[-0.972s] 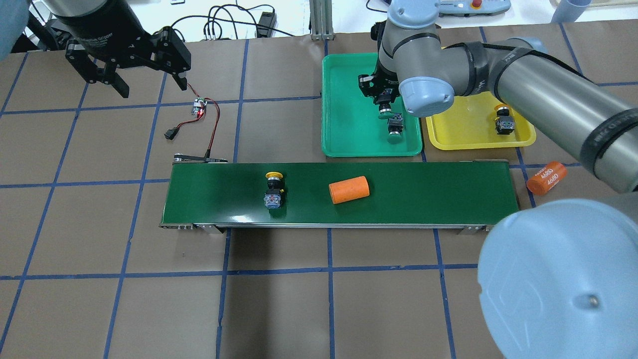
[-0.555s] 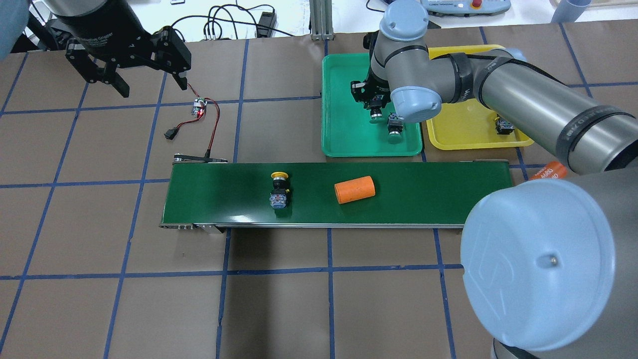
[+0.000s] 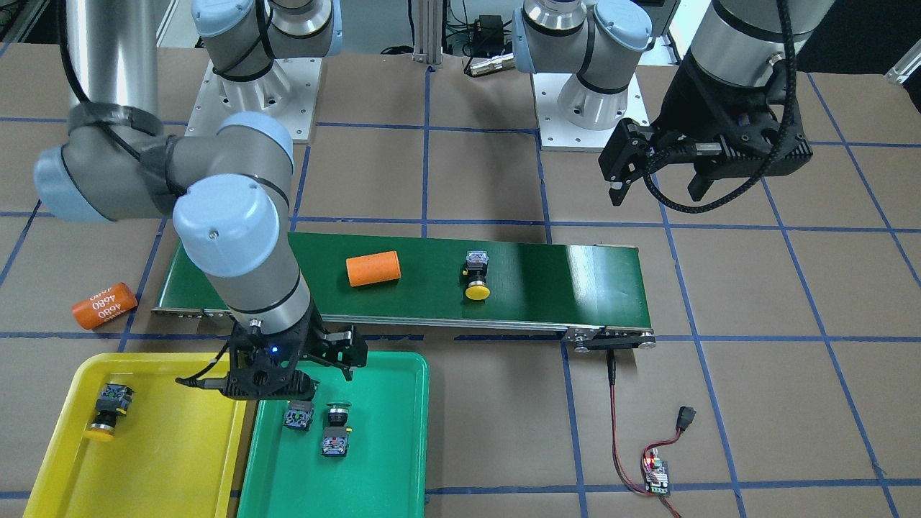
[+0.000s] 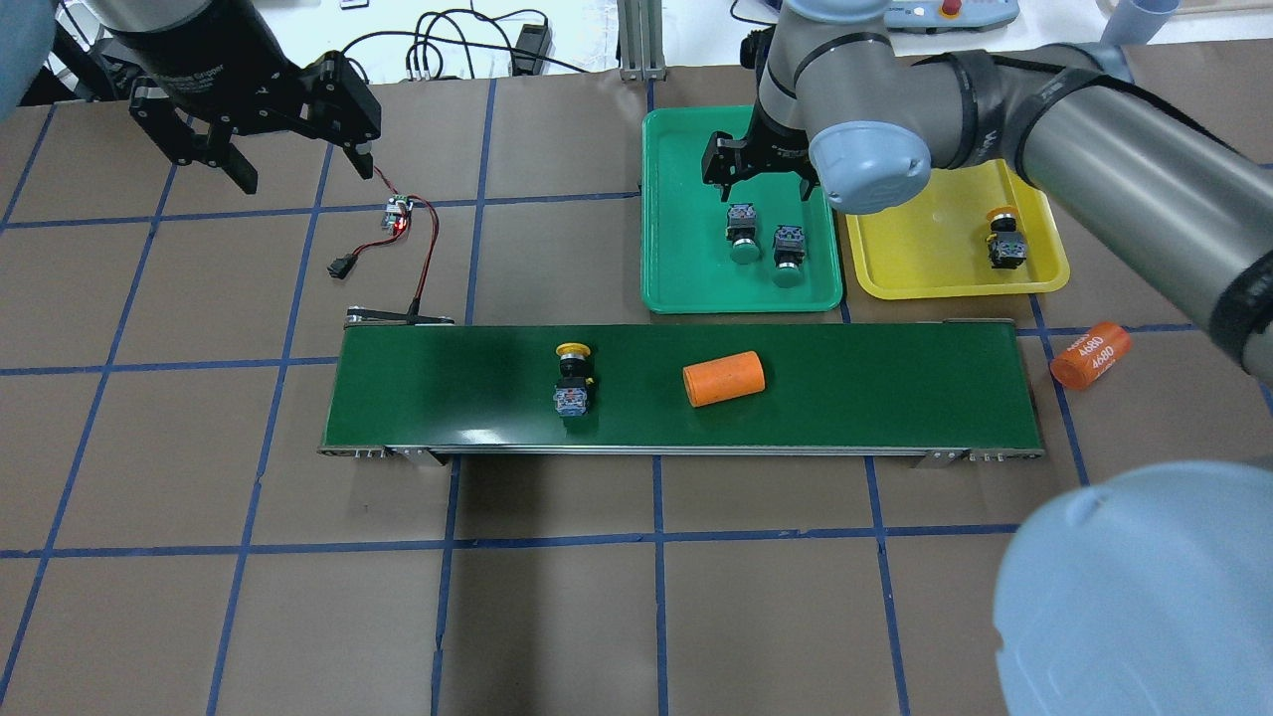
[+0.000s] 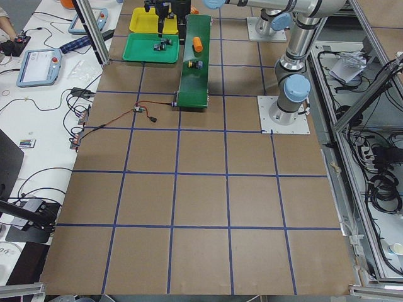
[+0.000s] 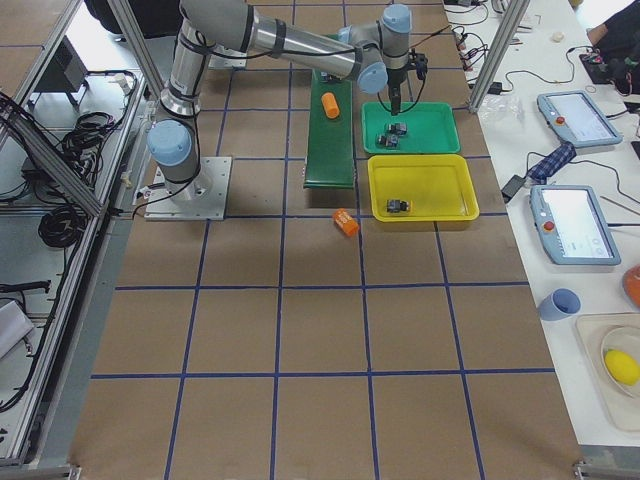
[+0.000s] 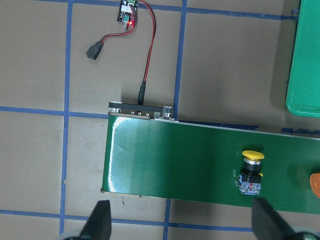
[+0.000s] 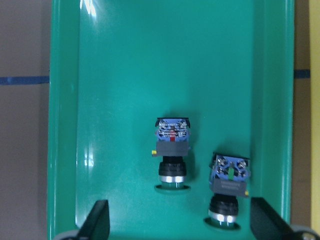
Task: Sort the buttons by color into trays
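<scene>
Two green-capped buttons (image 4: 740,231) (image 4: 788,251) lie side by side in the green tray (image 4: 686,268); the right wrist view shows them below the fingers (image 8: 172,145) (image 8: 228,182). My right gripper (image 4: 761,181) is open and empty just above them. One yellow-capped button (image 4: 1004,239) lies in the yellow tray (image 4: 925,268). Another yellow-capped button (image 4: 572,383) lies on the dark green conveyor belt (image 4: 448,378) and shows in the left wrist view (image 7: 250,172). My left gripper (image 4: 303,171) is open and empty, high over the back left of the table.
An orange cylinder (image 4: 723,378) lies on the belt right of the yellow button. A second orange cylinder marked in white lies on the table off the belt's right end. A small circuit board with red and black wires (image 4: 398,214) lies behind the belt's left end.
My right gripper has let go of a green button in the green tray, opened and drawn back. The belt's yellow button and orange cylinder have moved right. The left arm has not moved.
</scene>
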